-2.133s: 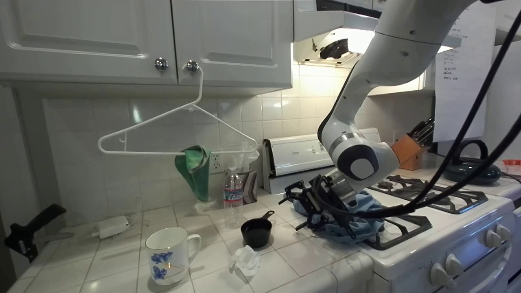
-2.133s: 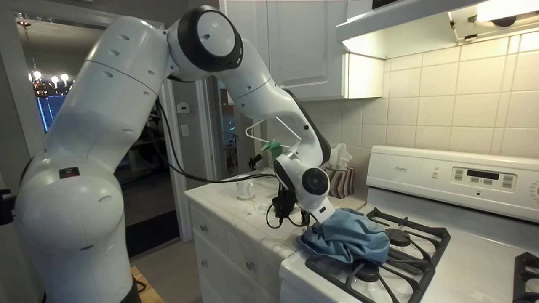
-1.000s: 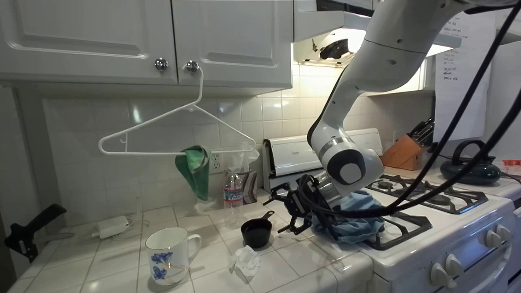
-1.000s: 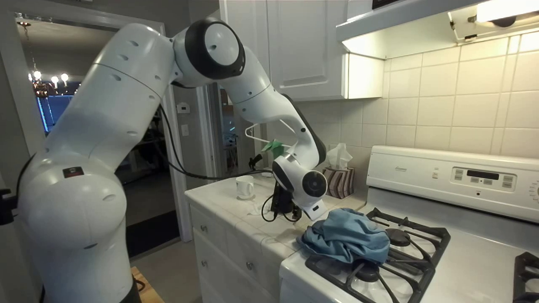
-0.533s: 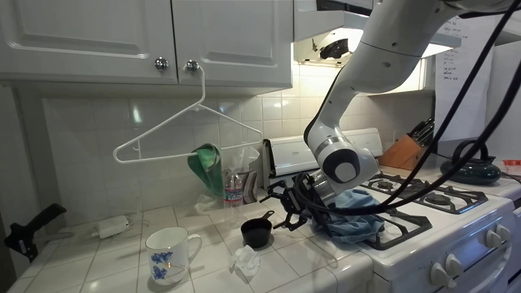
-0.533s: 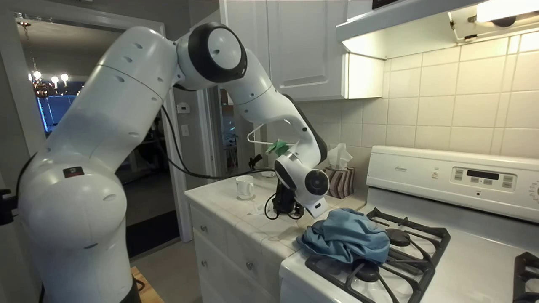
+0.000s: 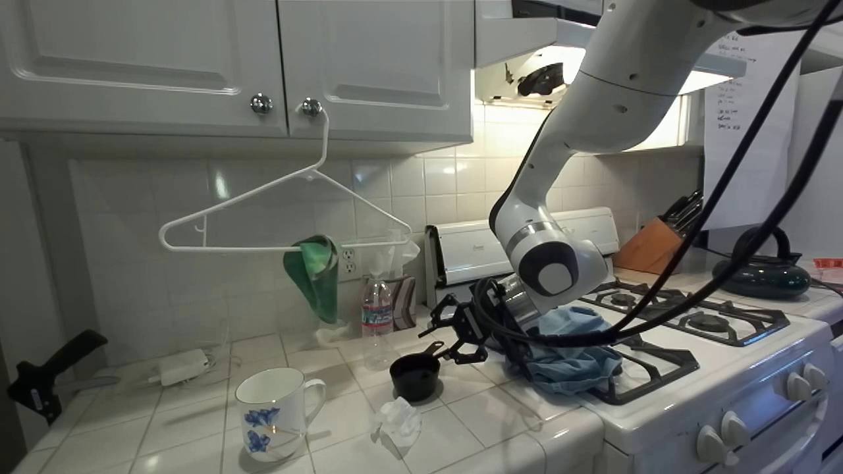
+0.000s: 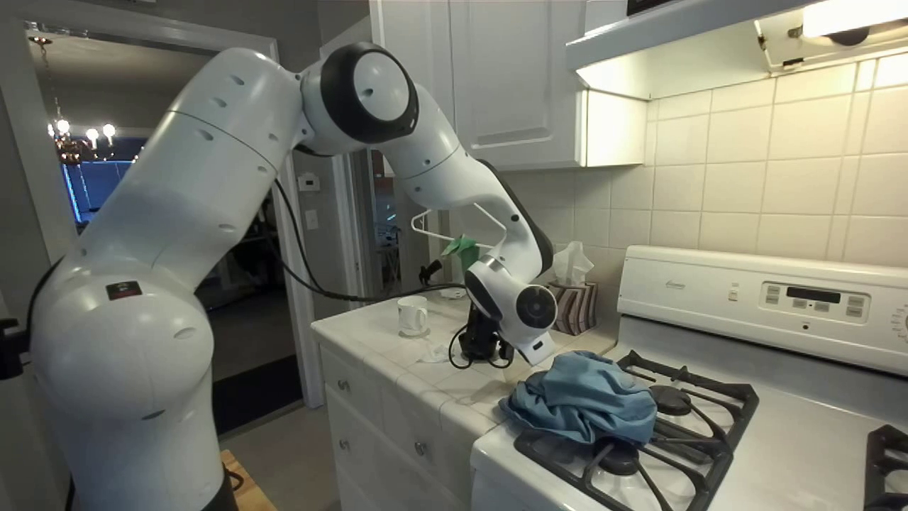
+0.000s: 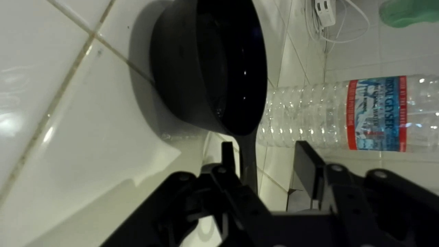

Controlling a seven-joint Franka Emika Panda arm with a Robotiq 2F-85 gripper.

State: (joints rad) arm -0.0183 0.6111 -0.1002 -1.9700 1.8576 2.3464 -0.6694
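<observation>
A small black cup (image 7: pixel 413 378) with a handle stands upright on the tiled counter. In the wrist view the black cup (image 9: pixel 178 65) fills the upper middle, and its handle (image 9: pixel 249 159) runs down between my fingers. My gripper (image 9: pixel 267 154) is partly open around that handle. The left finger is close beside it, while a clear gap separates it from the right finger pad (image 9: pixel 305 166); contact cannot be made out. An exterior view shows the gripper (image 7: pixel 433 345) at the handle. The arm hides the fingers and cup in another exterior view. Behind the cup is a clear water bottle (image 9: pixel 308 116).
Crumpled tissue (image 7: pixel 400 421) and a flowered mug (image 7: pixel 271 416) stand near the cup. A white hanger (image 7: pixel 227 249) with a green cloth (image 7: pixel 315 280) hangs from a cabinet knob. A blue cloth (image 8: pixel 582 397) lies over the stove's edge, below the wrist. Behind is a tissue box (image 8: pixel 573 309).
My gripper has travelled away from the blue cloth to the cup's handle, and its fingers have drawn closer together. The hanger, swung aside half a second ago, hangs in its former place again.
</observation>
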